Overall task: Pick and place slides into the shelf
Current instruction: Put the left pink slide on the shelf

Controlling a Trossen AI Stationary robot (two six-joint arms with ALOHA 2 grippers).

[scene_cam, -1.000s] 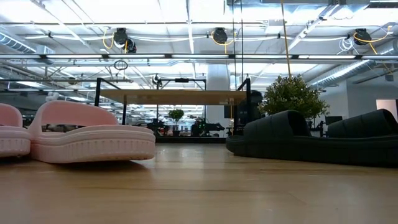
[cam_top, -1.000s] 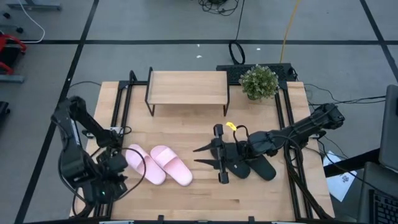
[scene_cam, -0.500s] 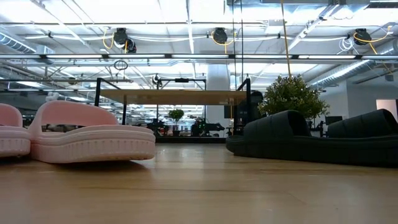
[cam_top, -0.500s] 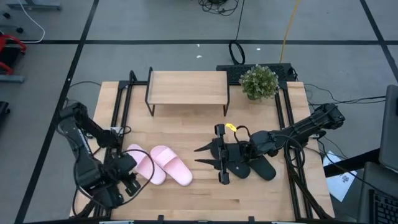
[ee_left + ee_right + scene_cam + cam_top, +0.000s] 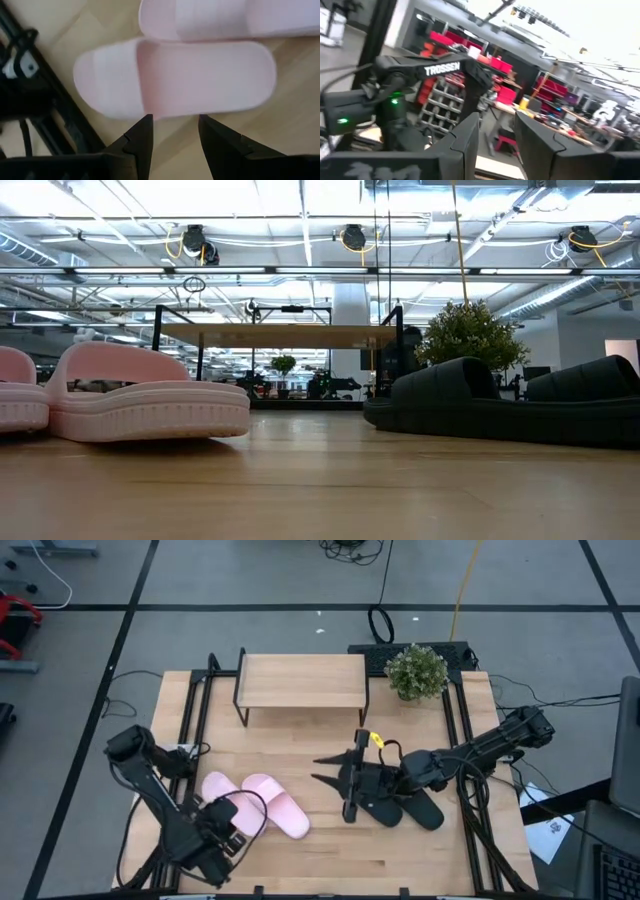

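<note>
High view: the empty shelf (image 5: 302, 680) stands at upper centre of the bench (image 5: 320, 850). The pink slides (image 5: 268, 804) lie at lower left, the black slides (image 5: 400, 802) at centre right. The left hand (image 5: 232, 830), fingers parted, hovers beside the pink pair; the right hand (image 5: 322, 780), fingers spread, holds nothing.

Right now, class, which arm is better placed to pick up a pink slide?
The left. Its open left gripper hangs right over the nearer pink slide. The right gripper, also open, is over by the black slides.
</note>
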